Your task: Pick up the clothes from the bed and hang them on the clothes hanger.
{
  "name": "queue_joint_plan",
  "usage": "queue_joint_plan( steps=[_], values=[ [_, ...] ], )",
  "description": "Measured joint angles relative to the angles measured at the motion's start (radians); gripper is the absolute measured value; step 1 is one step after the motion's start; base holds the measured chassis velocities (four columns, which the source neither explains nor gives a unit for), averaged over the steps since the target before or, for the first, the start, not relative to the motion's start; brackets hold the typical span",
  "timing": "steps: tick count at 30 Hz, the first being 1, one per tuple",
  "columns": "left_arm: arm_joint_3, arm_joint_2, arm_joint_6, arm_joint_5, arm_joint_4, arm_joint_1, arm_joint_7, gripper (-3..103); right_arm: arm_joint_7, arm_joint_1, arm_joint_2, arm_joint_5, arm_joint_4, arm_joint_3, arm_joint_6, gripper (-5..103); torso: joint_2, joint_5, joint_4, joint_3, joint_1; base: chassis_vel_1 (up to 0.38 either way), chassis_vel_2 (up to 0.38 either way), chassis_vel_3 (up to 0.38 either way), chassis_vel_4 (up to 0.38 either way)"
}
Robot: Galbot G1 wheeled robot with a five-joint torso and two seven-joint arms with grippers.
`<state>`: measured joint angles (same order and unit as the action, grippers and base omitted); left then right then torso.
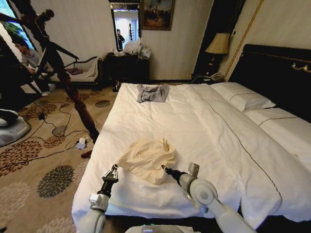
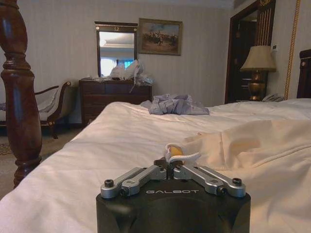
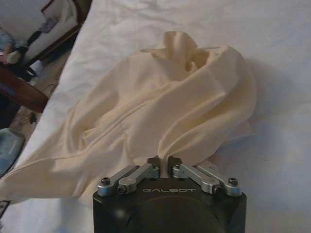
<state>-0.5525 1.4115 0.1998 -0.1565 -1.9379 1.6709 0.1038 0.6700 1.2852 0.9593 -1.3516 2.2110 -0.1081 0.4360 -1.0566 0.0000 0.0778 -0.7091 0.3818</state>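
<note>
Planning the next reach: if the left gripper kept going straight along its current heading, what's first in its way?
The left gripper is already shut on an edge of the clothes; straight on, it likely meets more of that shirt, then bare bed.

The clothes (image 1: 147, 158) lie on the bed (image 1: 204, 131) near its foot, between both pincers, the folded garment (image 1: 152, 92) well beyond.

grey folded garment (image 1: 152, 92) is seen nr far edge, dark bedpost (image 1: 73, 92) tilted over patterned carpet (image 1: 34, 155), w/ lamp (image 1: 218, 44) in corner.
</note>
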Motion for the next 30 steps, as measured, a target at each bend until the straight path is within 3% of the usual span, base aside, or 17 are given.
queue_joint_plan(
  steps=[3,5,8,9,12,14,16,18,19,21,22,23,24,25,27,29,30],
  values=[
    [0.0,0.002,0.001,0.001,-0.001,0.0,0.0,1,-0.061,0.004,-0.007,0.027,0.007,0.0,-0.015,1,0.0,0.0,0.0,0.0,0.0,0.0,0.0,0.0,0.0],
    [0.0,0.002,0.001,0.001,-0.001,0.0,0.0,1,-0.078,0.004,-0.009,0.032,0.009,0.0,-0.021,1,0.0,0.0,0.0,0.0,0.0,0.0,0.0,0.0,0.0],
    [0.001,0.004,0.001,0.003,-0.003,0.001,0.0,1,-0.215,-0.014,-0.022,0.034,0.028,-0.006,-0.099,0,0.0,0.0,0.0001,0.0,0.0,0.0,0.0,0.0,0.0],
    [0.001,0.004,0.001,0.003,-0.003,0.001,0.0,1,-0.215,-0.014,-0.022,0.034,0.028,-0.006,-0.099,0,0.0,0.0,0.0001,0.0,0.0,0.0,0.0,0.0,0.0],
    [0.007,0.012,0.004,0.011,-0.002,0.0,-0.001,1,-0.355,-0.101,-0.024,-0.082,0.056,-0.016,-0.179,0,0.0,0.0,0.0001,0.0,0.0,0.0,0.0,0.0,0.0],
    [0.009,0.013,0.005,0.012,-0.001,-0.001,-0.001,1,-0.37,-0.124,-0.023,-0.105,0.057,-0.015,-0.188,0,0.0,0.0,0.0,0.0,0.0,0.0,0.0,0.0,0.0],
    [0.016,0.021,0.006,0.02,0.005,-0.009,-0.001,1,-0.413,-0.256,-0.012,-0.208,0.043,0.013,-0.21,0,0.0,-0.0001,0.0001,0.0,0.0,0.0,0.0,0.0,0.0],
    [0.027,0.029,0.008,0.031,0.014,-0.017,0.002,1,-0.417,-0.41,0.015,-0.284,-0.028,0.082,-0.217,0,0.0,0.0003,0.0004,0.0,0.0,0.0,0.0,0.0,0.0],
    [0.027,0.029,0.008,0.031,0.014,-0.017,0.002,1,-0.417,-0.41,0.015,-0.284,-0.028,0.082,-0.217,0,0.0,0.0003,0.0004,0.0,0.0,0.0,0.0,0.0,0.0],
    [0.033,0.034,0.01,0.039,0.021,-0.019,0.004,1,-0.401,-0.577,0.064,-0.318,-0.131,0.154,-0.228,0,0.0,0.0,0.0002,0.0,0.0,0.0,0.0,0.0,0.0],
    [0.039,0.041,0.013,0.044,0.025,-0.021,0.008,1,-0.377,-0.707,0.135,-0.324,-0.252,0.22,-0.234,0,0.0,-0.0008,-0.0003,0.0,0.0,0.0,0.0,0.0,0.0],
    [0.041,0.046,0.014,0.046,0.027,-0.021,0.009,1,-0.359,-0.786,0.204,-0.312,-0.341,0.264,-0.237,0,0.0,0.0,-0.0004,0.0,0.0,0.0,0.0,0.0,0.0],
    [0.041,0.046,0.014,0.046,0.027,-0.021,0.009,1,-0.359,-0.786,0.204,-0.312,-0.341,0.264,-0.237,0,0.0,0.0,-0.0004,0.0,0.0,0.0,0.0,0.0,0.0],
    [0.043,0.05,0.014,0.047,0.027,-0.022,0.011,1,-0.338,-0.853,0.263,-0.291,-0.419,0.293,-0.239,0,0.0,0.0002,-0.001,-0.001,0.001,0.0,0.0,0.0,0.0],
    [0.048,0.055,0.014,0.047,0.022,-0.021,0.016,1,-0.268,-0.971,0.362,-0.221,-0.58,0.329,-0.238,0,0.0,-0.001,-0.0012,0.0,0.001,0.0,0.0,0.0,0.0],
    [0.051,0.055,0.014,0.045,0.012,-0.02,0.02,1,-0.186,-1.023,0.417,-0.143,-0.681,0.337,-0.223,-2,0.0,-0.0005,-0.0006,0.0,0.001,0.0,0.0,0.0,0.0],
    [0.051,0.055,0.014,0.045,0.012,-0.02,0.02,1,-0.186,-1.023,0.417,-0.143,-0.681,0.337,-0.223,-2,0.0,-0.0005,-0.0006,0.0,0.001,0.0,0.0,0.0,0.0]
  ],
)
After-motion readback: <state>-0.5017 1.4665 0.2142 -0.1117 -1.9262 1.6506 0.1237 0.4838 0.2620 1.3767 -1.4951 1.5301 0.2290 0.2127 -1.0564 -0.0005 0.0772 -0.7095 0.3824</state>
